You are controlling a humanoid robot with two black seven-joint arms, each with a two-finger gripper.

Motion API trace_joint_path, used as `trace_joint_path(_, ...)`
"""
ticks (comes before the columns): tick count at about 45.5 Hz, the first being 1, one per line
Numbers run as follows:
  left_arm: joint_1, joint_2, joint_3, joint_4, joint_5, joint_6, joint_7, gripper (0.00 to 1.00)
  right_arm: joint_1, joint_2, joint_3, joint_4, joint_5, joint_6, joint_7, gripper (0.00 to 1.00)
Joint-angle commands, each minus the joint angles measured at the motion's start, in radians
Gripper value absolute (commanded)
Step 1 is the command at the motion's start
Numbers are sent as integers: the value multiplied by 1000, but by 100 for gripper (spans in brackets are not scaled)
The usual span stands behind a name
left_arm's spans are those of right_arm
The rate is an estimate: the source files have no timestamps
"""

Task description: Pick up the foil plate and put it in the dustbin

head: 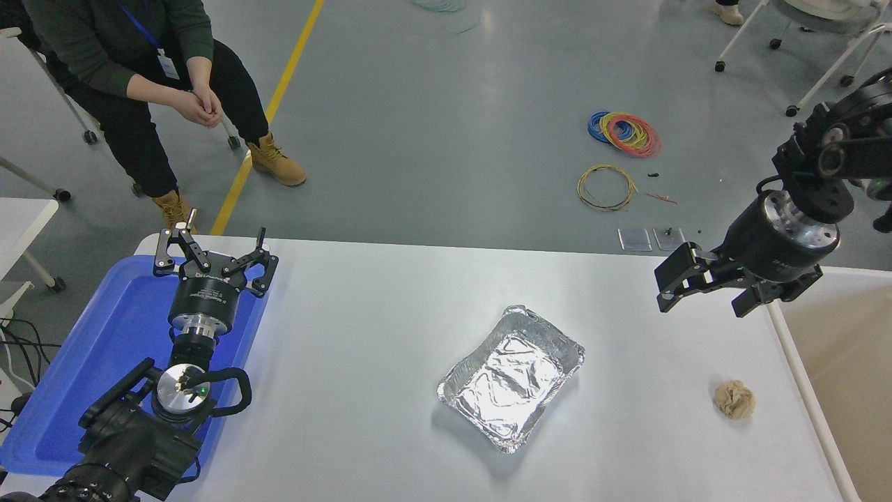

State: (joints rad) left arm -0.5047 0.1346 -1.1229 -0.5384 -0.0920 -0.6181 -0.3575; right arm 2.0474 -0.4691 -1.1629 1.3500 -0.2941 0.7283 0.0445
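White tabletop [390,314] fills the lower half of the frame, with grey floor beyond it where coils of coloured wire [624,132] lie at upper right and a seated person [139,77] waits at upper left with hands clasped. At centre, slightly right, the foil plate [511,377] lies flat and alone on the table: crinkled, mirror-bright aluminium, rectangular with rounded corners and a shallow raised rim, its long axis running diagonally. A small crumpled beige paper ball [734,400] sits well apart to its right, and the cream rim of the dustbin [801,376] runs down the frame's right edge, showing a tan inside. The right gripper [704,289] hangs in the air at middle right, above the table and well clear of the plate, its claw spread apart and empty. The left gripper [212,254] is parked at lower left over a smooth blue tray [83,376], its claw also apart. The step in hand looks like the reach. Thin foil buckles easily and the plate offers little height, so one finger should probably go inside the near rim and one outside, pinching the wall lightly, not pressing down on the floor of the plate.
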Motion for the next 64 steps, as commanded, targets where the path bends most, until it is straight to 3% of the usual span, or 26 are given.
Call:
trace_joint_path(1,0,0,0,0,0,0,0,100,-29,-8,23,-11,-2,0,0,100)
trace_joint_path(44,0,0,0,0,0,-2,0,100,-78,-36,35,-14,64,-4,2,100)
trace_joint_path(64,0,-1,0,0,0,0,0,100,-188,49,64,-15,272,-277,2,100)
